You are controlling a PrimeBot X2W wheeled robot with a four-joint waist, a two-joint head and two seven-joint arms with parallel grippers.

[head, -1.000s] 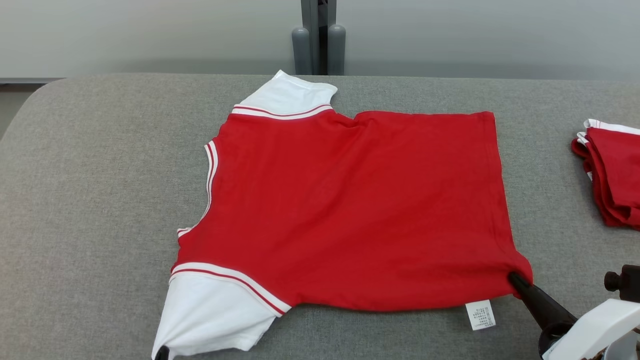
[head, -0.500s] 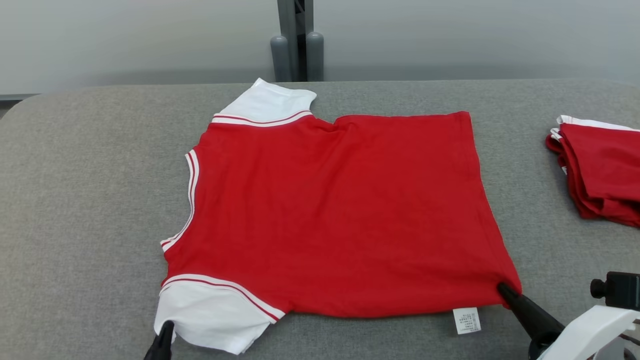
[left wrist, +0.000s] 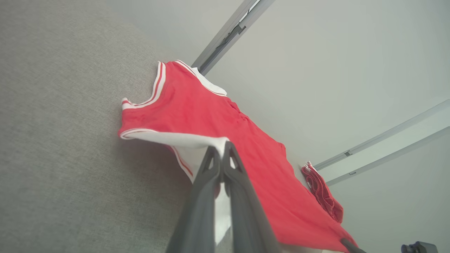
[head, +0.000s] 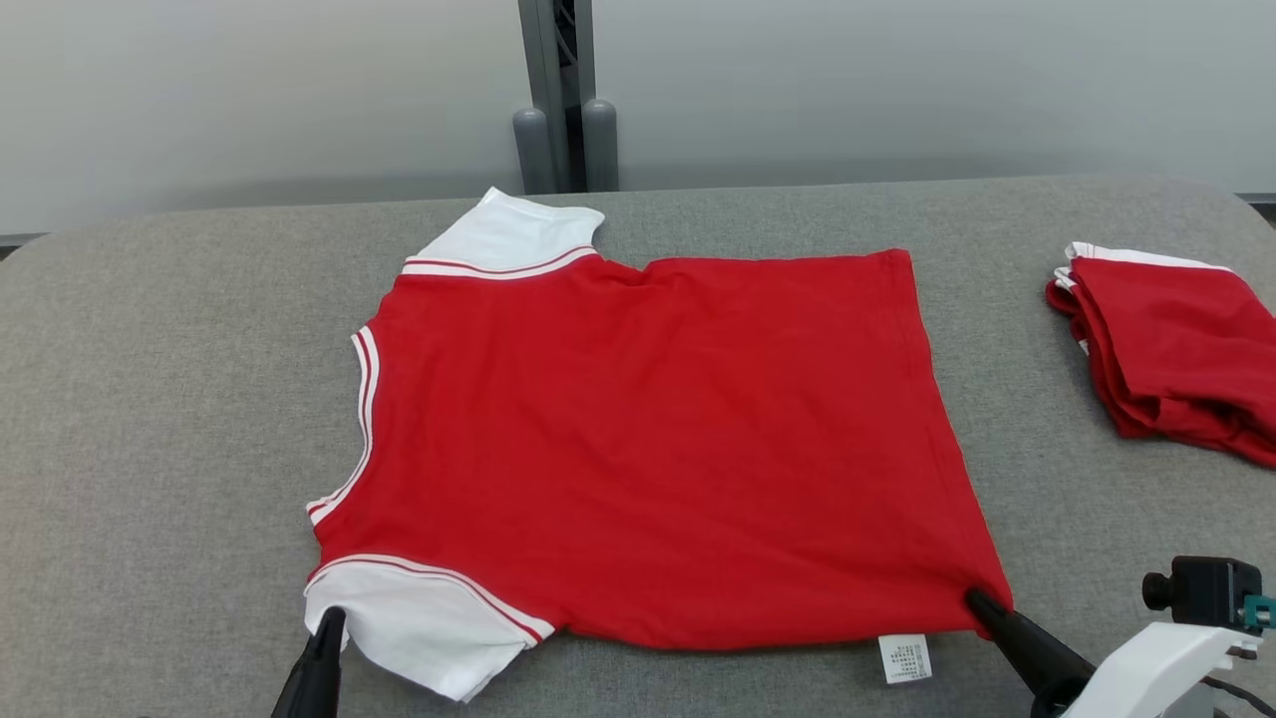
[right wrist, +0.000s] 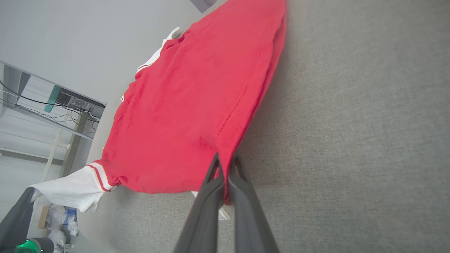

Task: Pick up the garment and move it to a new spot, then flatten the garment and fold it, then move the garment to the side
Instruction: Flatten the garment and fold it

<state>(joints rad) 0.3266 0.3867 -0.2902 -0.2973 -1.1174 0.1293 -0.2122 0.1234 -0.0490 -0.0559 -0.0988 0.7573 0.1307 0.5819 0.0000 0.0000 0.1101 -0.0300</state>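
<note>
The shirt (head: 648, 439) lies flat on the desk (head: 150, 399), long axis sideways, collar (head: 363, 424) pointing left. Left jaws pinch its near white sleeve (head: 419, 628) tight; right jaws pinch the near hem corner (head: 982, 590).

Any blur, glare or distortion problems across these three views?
Head view: even soft light, no glare, sharp on the red fabric shirt with white sleeves and the grey woven tabletop. Left wrist view: tilted wide-angle, left gripper blurred near the lens, shirt looks paler. Right wrist view: right gripper soft up close, hem stitching crisp.
</note>
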